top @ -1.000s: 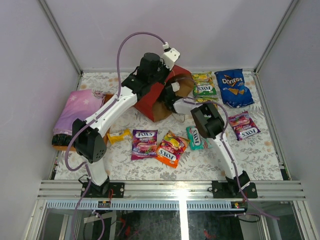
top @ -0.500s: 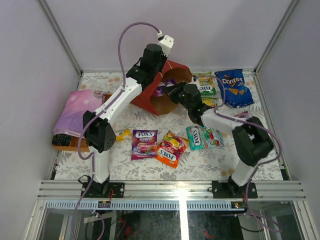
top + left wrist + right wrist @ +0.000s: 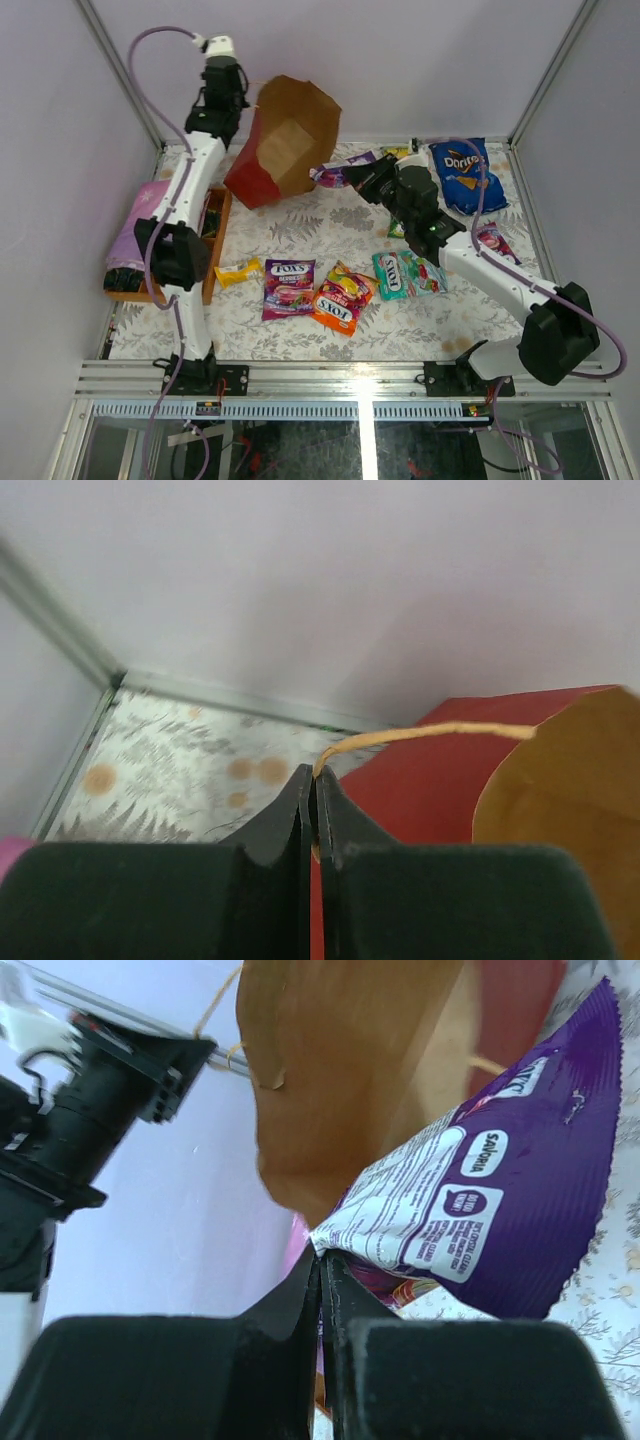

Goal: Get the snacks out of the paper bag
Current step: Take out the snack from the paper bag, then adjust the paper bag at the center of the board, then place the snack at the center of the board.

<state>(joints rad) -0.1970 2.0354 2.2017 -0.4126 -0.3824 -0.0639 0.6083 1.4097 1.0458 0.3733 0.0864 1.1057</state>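
The paper bag (image 3: 290, 140), red outside and brown inside, hangs tilted in the air at the back left with its mouth facing up. My left gripper (image 3: 240, 105) is shut on its thin handle (image 3: 430, 732); the red wall (image 3: 430, 790) shows beside it. My right gripper (image 3: 362, 178) is shut on the corner of a purple packet (image 3: 335, 176), held just right of the bag and outside it (image 3: 500, 1210). On the table lie the Doritos bag (image 3: 463, 172) and teal (image 3: 405, 272), orange (image 3: 343, 297), purple (image 3: 288, 286), pink (image 3: 495, 245) and small yellow (image 3: 238, 270) packets.
A wooden tray (image 3: 215, 240) with a folded pink-purple cloth (image 3: 140, 225) sits at the left edge. Pale walls close the back and both sides. The raised left arm (image 3: 90, 1110) stands near the back-left corner post.
My left gripper has lifted the bag by its handle up and to the left. My right gripper has drawn the purple packet out of the bag mouth and moved right.
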